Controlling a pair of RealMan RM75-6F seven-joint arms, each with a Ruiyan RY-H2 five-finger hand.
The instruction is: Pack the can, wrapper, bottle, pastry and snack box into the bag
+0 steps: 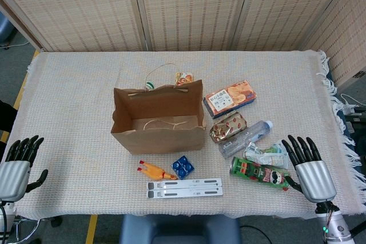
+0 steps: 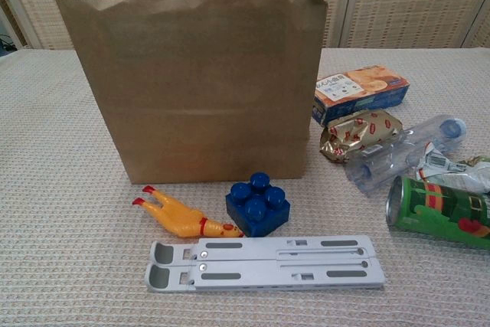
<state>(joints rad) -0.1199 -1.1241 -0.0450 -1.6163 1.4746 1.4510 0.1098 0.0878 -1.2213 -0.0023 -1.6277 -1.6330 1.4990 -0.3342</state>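
An open brown paper bag [image 1: 158,119] [image 2: 195,74] stands upright mid-table. To its right lie an orange snack box [image 1: 230,98] [image 2: 360,92], a gold-and-red wrapped pastry [image 1: 227,126] [image 2: 360,134], a clear plastic bottle [image 1: 247,138] [image 2: 402,152], a crumpled wrapper [image 1: 267,154] [image 2: 455,170] and a green can [image 1: 259,173] [image 2: 440,210] on its side. My right hand [image 1: 309,167] hovers open just right of the can. My left hand [image 1: 17,163] is open at the table's left edge. Neither hand shows in the chest view.
In front of the bag lie a yellow rubber chicken [image 1: 155,171] [image 2: 180,217], a blue toy brick [image 1: 182,167] [image 2: 258,204] and a grey folding stand [image 1: 184,187] [image 2: 264,263]. A small packet [image 1: 183,78] and a round item [image 1: 150,86] sit behind the bag.
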